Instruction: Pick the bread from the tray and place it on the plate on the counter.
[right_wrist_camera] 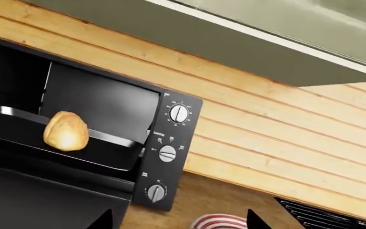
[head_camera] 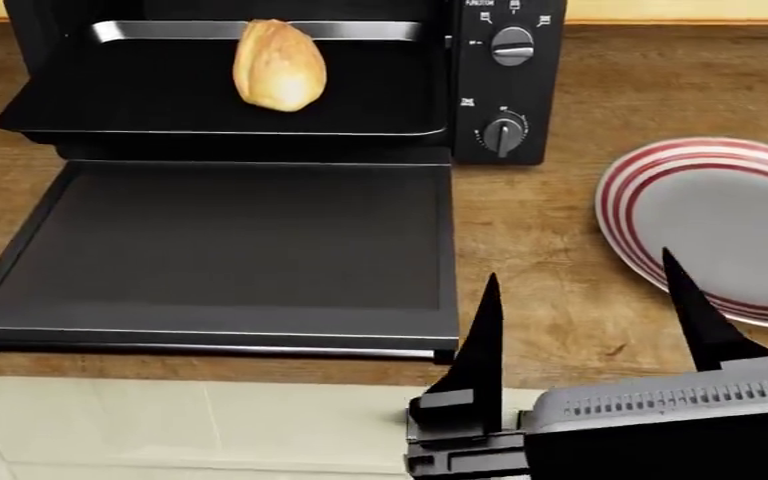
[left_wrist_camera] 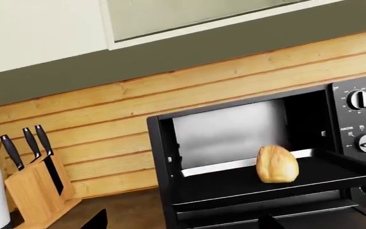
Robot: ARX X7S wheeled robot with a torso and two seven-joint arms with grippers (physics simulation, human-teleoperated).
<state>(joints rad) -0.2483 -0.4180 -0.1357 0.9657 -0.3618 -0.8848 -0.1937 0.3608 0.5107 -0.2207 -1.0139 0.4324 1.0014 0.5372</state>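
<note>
Counter (head_camera: 558, 290); right claw (head_camera: 584, 320) hovers, spread.

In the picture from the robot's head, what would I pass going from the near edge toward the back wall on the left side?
Cream cabinet front → strip of wooden counter → open oven door → black tray → bread resting on the tray.

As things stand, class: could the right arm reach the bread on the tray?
Probably yes: the right gripper is open, the oven door lies flat, and nothing stands over the bread on the tray.
</note>
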